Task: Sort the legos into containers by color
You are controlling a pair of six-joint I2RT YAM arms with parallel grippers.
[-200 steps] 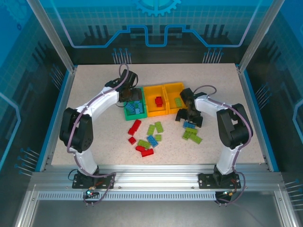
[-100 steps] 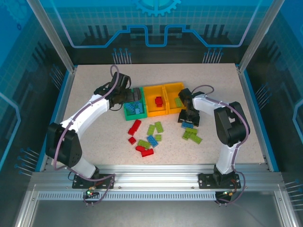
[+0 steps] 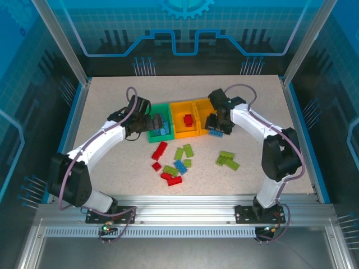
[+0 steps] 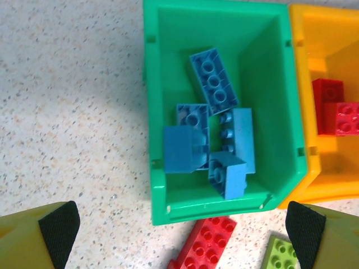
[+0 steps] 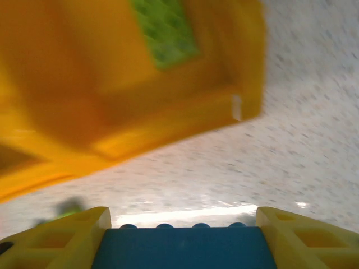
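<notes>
The green bin (image 4: 149,112) holds several blue legos (image 4: 213,84). My left gripper (image 4: 182,227) hangs open over its near wall, and sits at the bin's left side (image 3: 152,124) in the top view. The right gripper (image 3: 216,130) is shut on a blue lego (image 5: 182,246), just off the front right corner of the right orange bin (image 3: 205,101). That bin holds a green lego (image 5: 165,28). The middle orange bin (image 3: 178,133) holds a red lego (image 3: 188,119). Loose red (image 3: 159,150), green (image 3: 183,151) and blue (image 3: 180,167) legos lie in front of the bins.
A small cluster of green legos (image 3: 227,160) lies to the right on the speckled table. More red legos (image 3: 171,179) sit nearest the arm bases. Blue side rails (image 3: 73,129) border the table.
The right gripper has lifted the blue lego from the cluster on the right and carried it back toward the bins. The left gripper has drawn back a little to the left side of the green bin.
</notes>
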